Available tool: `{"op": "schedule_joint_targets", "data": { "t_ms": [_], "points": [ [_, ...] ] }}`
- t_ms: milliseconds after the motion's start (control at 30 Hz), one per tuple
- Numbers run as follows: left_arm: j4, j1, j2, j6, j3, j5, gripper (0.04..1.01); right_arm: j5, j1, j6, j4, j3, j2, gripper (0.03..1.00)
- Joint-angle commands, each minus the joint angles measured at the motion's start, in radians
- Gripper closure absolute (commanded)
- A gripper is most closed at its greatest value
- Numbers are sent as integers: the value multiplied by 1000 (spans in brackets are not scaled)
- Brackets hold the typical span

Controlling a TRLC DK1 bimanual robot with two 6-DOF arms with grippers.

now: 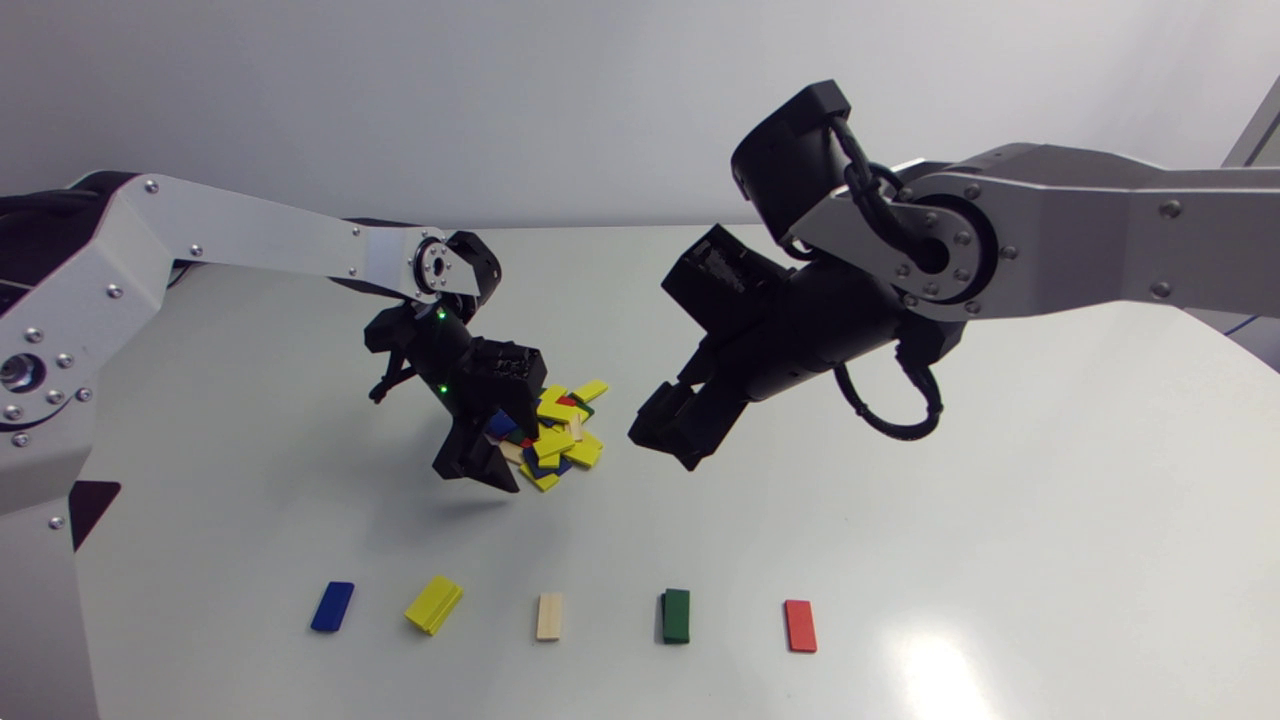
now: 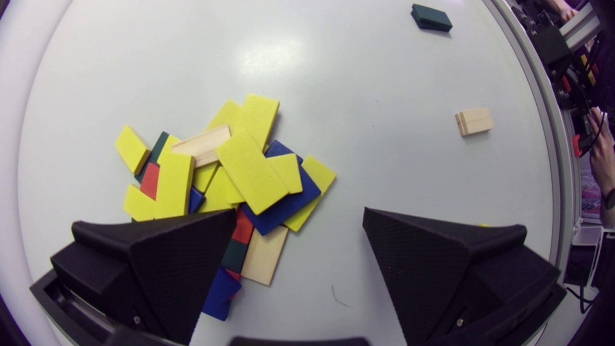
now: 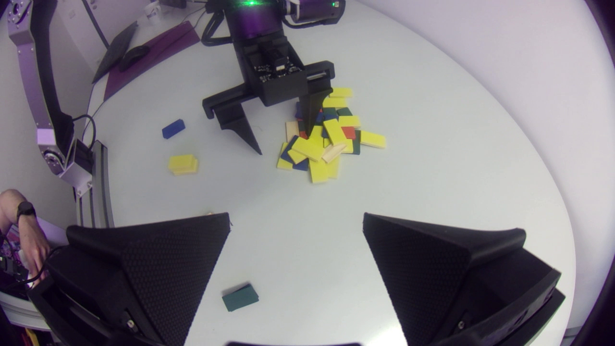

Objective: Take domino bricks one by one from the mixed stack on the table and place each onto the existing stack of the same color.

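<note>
My left end effector [image 2: 298, 214] hangs open and empty at the mixed pile [image 1: 555, 435]. One finger sits over the pile's edge, the other over bare counter [image 1: 900, 560]. My right end effector [image 3: 297, 216], also open and empty, hovers just beside the pile.

If I close here, I risk raking overlapped bricks together, pinching two colours at once or scattering the heap.

I count one pile, mostly yellow and too overlapped to tally. Five sorted stacks stand in a row, well apart from it: blue stack [image 1: 332, 606], yellow stack [image 1: 433, 604], wooden stack [image 1: 549, 616], green stack [image 1: 676, 615], red stack [image 1: 800, 626].
</note>
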Motion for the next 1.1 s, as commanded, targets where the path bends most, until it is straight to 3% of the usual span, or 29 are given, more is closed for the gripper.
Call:
{"op": "schedule_joint_targets", "data": {
  "t_ms": [0, 733, 1067],
  "points": [
    [-24, -7, 19, 19, 20, -4, 105, 2, -10, 21, 7, -29, -5, 66],
    [-31, -63, -151, 6, -144, -3, 107, 2, 1, 24, 7, -51, -33, 66],
    [-7, -63, -76, 30, -43, -10, 100, 2, 0, 22, 8, -60, -34, 66]
  ]
}}
